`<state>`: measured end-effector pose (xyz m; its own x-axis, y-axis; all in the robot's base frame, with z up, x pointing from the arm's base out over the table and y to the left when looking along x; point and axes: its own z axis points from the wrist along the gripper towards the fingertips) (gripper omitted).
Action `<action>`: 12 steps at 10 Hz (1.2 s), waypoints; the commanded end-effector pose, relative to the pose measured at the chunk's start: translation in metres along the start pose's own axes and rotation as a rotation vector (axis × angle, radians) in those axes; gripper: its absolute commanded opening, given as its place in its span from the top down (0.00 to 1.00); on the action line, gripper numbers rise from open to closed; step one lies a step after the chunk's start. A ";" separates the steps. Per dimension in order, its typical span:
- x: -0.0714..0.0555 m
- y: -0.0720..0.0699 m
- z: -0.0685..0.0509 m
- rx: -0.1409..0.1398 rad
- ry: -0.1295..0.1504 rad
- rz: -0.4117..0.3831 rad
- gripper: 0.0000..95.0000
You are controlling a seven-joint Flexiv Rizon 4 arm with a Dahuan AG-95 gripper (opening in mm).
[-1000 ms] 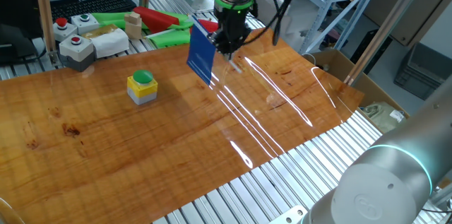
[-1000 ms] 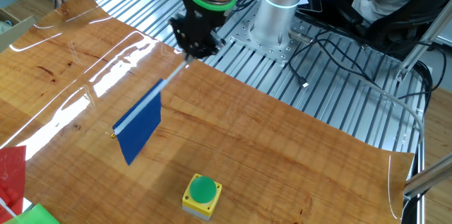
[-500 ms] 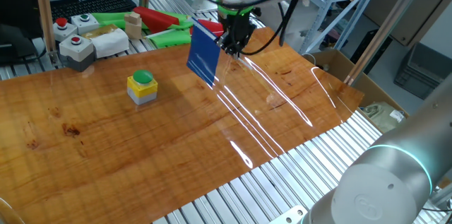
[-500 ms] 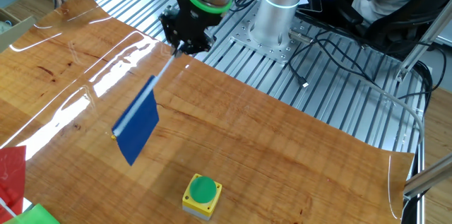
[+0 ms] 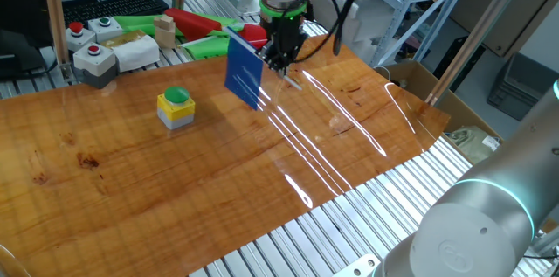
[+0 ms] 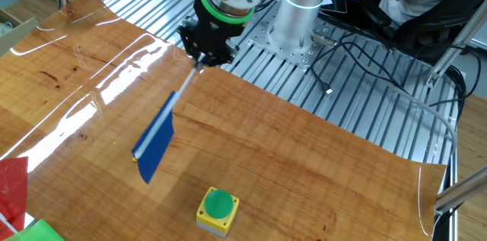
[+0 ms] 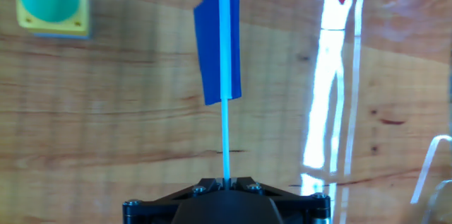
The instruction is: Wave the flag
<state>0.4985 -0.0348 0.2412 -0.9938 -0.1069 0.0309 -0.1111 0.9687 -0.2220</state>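
gripper (image 6: 202, 58) is clamped on the stick of the blue flag (image 6: 155, 142), cloth hanging out ahead of the fingers above the table; since half a second ago it's swung back toward the yellow button box (image 6: 218, 210); looks mid-wave to me

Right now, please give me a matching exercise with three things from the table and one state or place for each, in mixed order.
Things:
1. flag
2. yellow button box
3. gripper

States:
A. stands on the wooden board, green button on top
B. shut on a thin white stick
C. held in the air above the board

Pairs: 1-C, 2-A, 3-B
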 end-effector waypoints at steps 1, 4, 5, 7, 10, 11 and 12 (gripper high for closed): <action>0.003 0.035 -0.013 -0.224 0.010 0.225 1.00; 0.007 0.072 -0.027 -0.282 0.025 0.306 1.00; 0.008 0.084 -0.030 -0.309 0.031 0.336 1.00; 0.012 0.107 -0.036 -0.362 0.042 0.395 1.00; 0.013 0.116 -0.036 -0.323 0.033 0.360 1.00; 0.012 0.116 -0.035 -0.295 0.029 0.334 1.00; 0.011 0.114 -0.034 -0.220 0.013 0.285 1.00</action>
<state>0.4735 0.0816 0.2498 -0.9534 0.2980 0.0465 0.3015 0.9444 0.1309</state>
